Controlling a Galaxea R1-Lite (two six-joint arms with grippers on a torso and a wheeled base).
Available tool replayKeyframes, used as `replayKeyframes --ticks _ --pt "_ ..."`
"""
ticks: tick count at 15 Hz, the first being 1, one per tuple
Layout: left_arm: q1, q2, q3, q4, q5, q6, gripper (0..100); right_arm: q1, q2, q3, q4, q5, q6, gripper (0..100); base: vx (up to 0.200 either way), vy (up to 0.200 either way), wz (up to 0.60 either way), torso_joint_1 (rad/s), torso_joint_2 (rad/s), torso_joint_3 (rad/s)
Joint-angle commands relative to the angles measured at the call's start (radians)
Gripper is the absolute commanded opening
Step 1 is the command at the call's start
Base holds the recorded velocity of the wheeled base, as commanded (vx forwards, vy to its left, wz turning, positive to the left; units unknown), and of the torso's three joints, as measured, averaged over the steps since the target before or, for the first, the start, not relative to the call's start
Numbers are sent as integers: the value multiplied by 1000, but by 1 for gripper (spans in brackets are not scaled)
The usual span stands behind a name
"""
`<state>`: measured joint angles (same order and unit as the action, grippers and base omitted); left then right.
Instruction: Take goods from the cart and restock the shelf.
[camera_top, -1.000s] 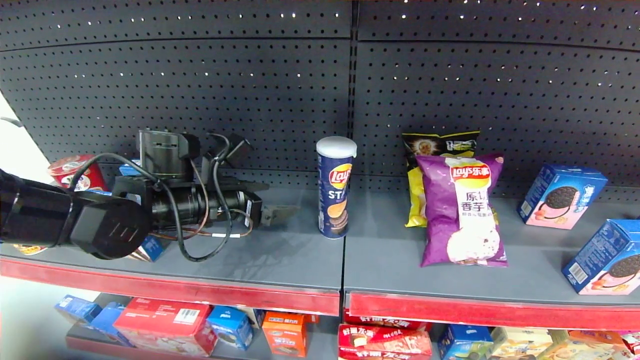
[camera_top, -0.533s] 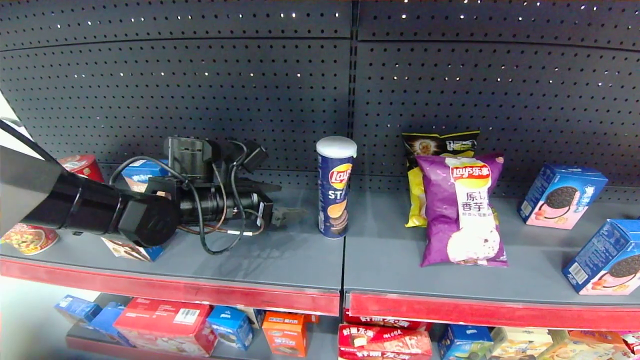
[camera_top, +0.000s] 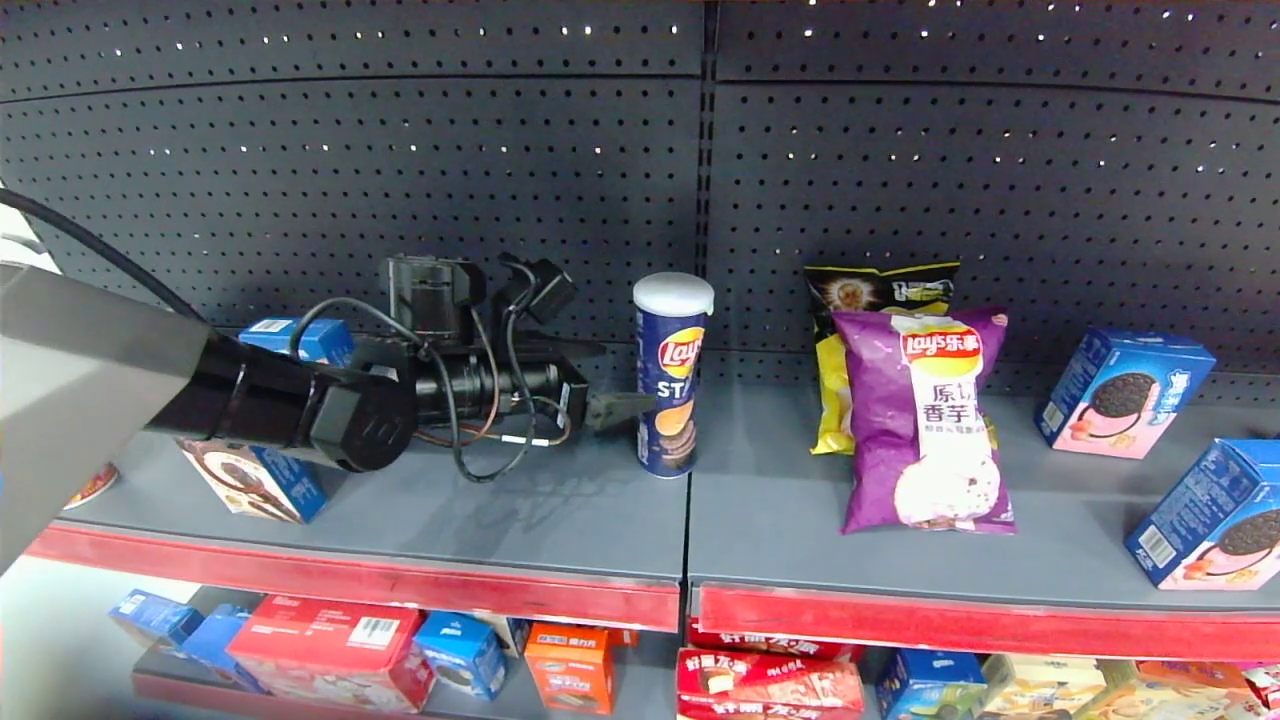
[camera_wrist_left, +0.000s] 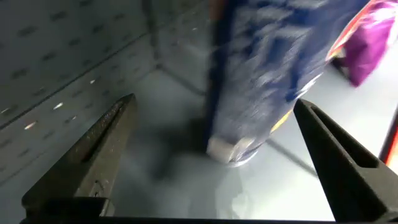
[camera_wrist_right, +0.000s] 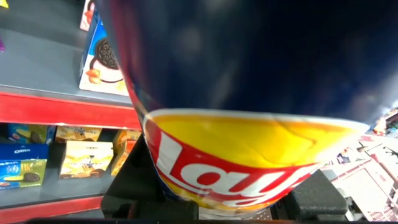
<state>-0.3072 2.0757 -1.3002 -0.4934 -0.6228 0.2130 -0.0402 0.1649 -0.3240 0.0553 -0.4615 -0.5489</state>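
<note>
1. Grey metal shelf with a red front edge (camera_top: 560, 520) is carrying the stock, with a dark perforated back panel (camera_top: 400, 180) standing behind it.
2. Tall blue cardboard crisp can with a white plastic lid (camera_top: 671, 385) is standing upright on the shelf near the seam between the two boards. It is sitting well apart from the purple crisp bag (camera_top: 925, 420) on its right.
3. Handling, my read: the can is looking light, stiff-walled, glossy and so probably slippery, and the contents are fragile. Being tall and narrow, it is likely tipping on any side nudge. Best hold is around the body at mid-height or slightly lower, pads on opposite sides, moderate squeeze, not the lid.
4. Second dark blue crisp can with a yellow-and-red logo (camera_wrist_right: 249, 149) is sitting in the right claw (camera_wrist_right: 221, 198). That claw is looking clamped on it, out in front of the shelving and not on a shelf yet.
5. Left claw (camera_top: 628, 404) is hanging low over the shelf just beside the standing can, on its left. Its jaws are standing wide apart, holding nothing. Can't tell whether it's touching the can.
6. Views:
   - Head view is giving the overall layout and the can's upright pose.
   - Left wrist view is adding both fingers (camera_wrist_left: 99, 155) spread, with the can's base ahead between them.
   - Right wrist view is adding the held can up close, plus a blue cookie box (camera_wrist_right: 99, 59) on a shelf behind it.
</note>
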Motion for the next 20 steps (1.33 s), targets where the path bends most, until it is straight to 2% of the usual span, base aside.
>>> replayKeyframes --ticks 1,4,6,10,15,20 --pt "-15 21 -24 -1 0 -1 100 0 -1 5 0 0 0 0 0 0 0 0 0 0" --pt "-26 58 -83 1 0 -6 100 0 -2 11 0 0 -6 0 0 0 0 0 0 0" --pt "-30 72 -93 -1 2 -17 100 0 -15 16 0 0 -28 0 0 0 0 0 0 0" --pt "-35 76 -93 -2 2 -15 100 0 -18 22 0 0 -31 0 0 0 0 0 0 0" --pt "-73 79 -94 -2 5 -17 100 0 -41 40 0 0 -32 0 0 0 0 0 0 0" --pt "-67 106 -126 -1 11 -20 100 0 -51 51 1 0 -34 0 0 0 0 0 0 0"
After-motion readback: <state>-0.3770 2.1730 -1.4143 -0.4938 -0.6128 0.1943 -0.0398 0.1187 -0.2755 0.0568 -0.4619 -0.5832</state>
